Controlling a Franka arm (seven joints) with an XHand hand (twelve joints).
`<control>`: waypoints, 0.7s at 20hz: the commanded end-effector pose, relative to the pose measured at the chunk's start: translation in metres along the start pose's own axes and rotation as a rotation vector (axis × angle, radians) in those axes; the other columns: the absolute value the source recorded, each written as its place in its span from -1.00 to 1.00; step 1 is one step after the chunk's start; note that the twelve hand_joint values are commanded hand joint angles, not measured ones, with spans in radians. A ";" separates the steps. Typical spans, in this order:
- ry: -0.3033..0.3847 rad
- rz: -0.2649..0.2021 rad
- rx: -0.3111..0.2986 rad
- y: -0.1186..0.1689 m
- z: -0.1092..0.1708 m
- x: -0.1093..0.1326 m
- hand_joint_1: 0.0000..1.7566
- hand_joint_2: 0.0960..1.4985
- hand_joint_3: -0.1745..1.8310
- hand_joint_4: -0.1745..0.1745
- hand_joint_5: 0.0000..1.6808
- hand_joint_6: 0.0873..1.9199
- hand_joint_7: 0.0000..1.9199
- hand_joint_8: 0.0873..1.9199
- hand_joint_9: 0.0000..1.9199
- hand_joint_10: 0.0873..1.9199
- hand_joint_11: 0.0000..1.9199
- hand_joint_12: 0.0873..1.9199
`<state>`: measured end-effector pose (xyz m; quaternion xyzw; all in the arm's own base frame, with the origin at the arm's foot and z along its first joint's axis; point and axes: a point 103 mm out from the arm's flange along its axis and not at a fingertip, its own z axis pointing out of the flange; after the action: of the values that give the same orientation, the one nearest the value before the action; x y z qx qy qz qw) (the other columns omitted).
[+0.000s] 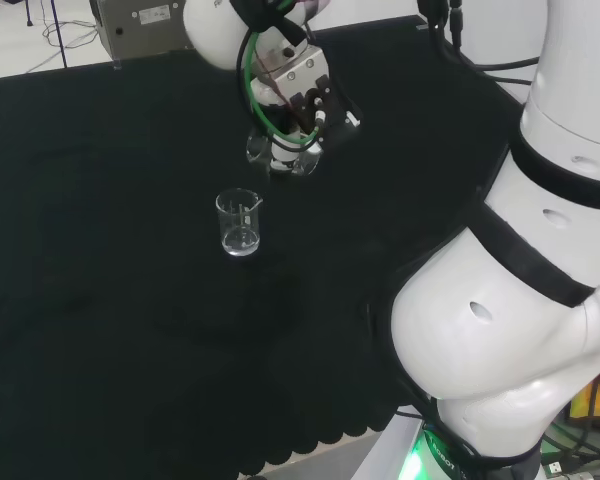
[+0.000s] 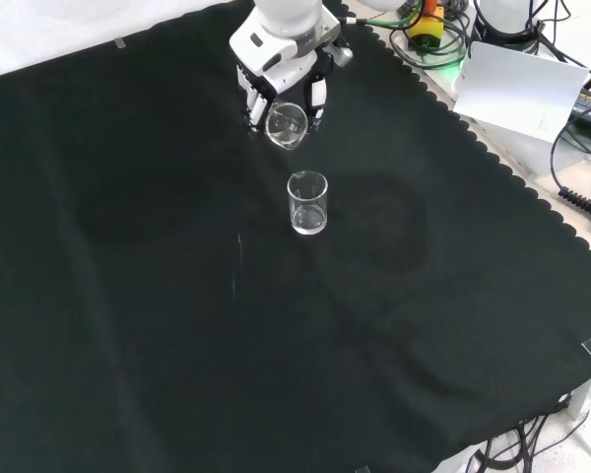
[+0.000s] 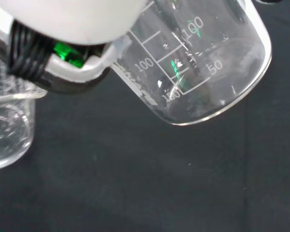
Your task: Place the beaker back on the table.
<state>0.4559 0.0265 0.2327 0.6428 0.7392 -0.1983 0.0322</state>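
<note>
The hand [image 2: 281, 84] hangs in the upper middle of the front view, above the black bench [image 2: 128, 296], with its fingers [image 2: 318, 101] curled round a clear beaker [image 2: 287, 124] that they grip by the sides. That beaker is the task's thing: it is in the air, clear of the cloth, and tilted, its round end turned toward the front camera instead of pointing straight down. In the wrist view the beaker [image 3: 203, 67] lies slantwise across the upper right of the frame, its printed scale running askew, with bare black cloth beneath it, so no part of it touches the bench. It looks empty, though clear glass makes that hard to tell. A second beaker [image 2: 307, 202] stands upright on the cloth just below the hand in the front view; in the head view it [image 1: 239, 222] sits below and left of the hand [image 1: 295, 105], near but apart from it. The tilt toward this standing beaker suits a pour, with the held glass kept close to the one that would take its contents. To set the beaker down, the wrist would, by my reading, have to turn it upright and then lower it onto free cloth. The worry is the neighbour: a descent too close could knock it, so a spot beside it looks safer.
</note>
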 end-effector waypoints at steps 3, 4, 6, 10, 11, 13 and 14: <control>0.185 -0.103 -0.112 0.033 0.020 -0.011 0.27 -0.32 0.10 1.00 0.38 0.01 0.52 -0.29 0.53 -0.48 0.44 -0.31; 0.205 -0.113 -0.121 0.037 0.023 -0.013 0.27 -0.32 0.10 1.00 0.38 0.01 0.52 -0.29 0.53 -0.48 0.44 -0.31; 0.234 -0.117 -0.138 0.045 0.028 -0.015 0.27 -0.32 0.10 1.00 0.38 0.01 0.52 -0.29 0.53 -0.48 0.44 -0.31; 0.290 -0.133 -0.161 0.060 0.040 -0.018 0.27 -0.32 0.10 1.00 0.38 0.01 0.52 -0.29 0.53 -0.48 0.44 -0.31; 0.310 -0.137 -0.167 0.064 0.043 -0.020 0.27 -0.32 0.10 1.00 0.38 0.01 0.52 -0.29 0.53 -0.48 0.44 -0.31; 0.350 -0.147 -0.176 0.071 0.049 -0.023 0.26 -0.31 0.10 1.00 0.38 0.01 0.52 -0.30 0.53 -0.48 0.43 -0.31; 0.363 -0.149 -0.183 0.074 0.053 -0.025 0.26 -0.31 0.10 1.00 0.38 0.01 0.52 -0.30 0.53 -0.48 0.43 -0.31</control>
<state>0.4959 0.0150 0.1926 0.5997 0.7963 -0.0691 -0.0388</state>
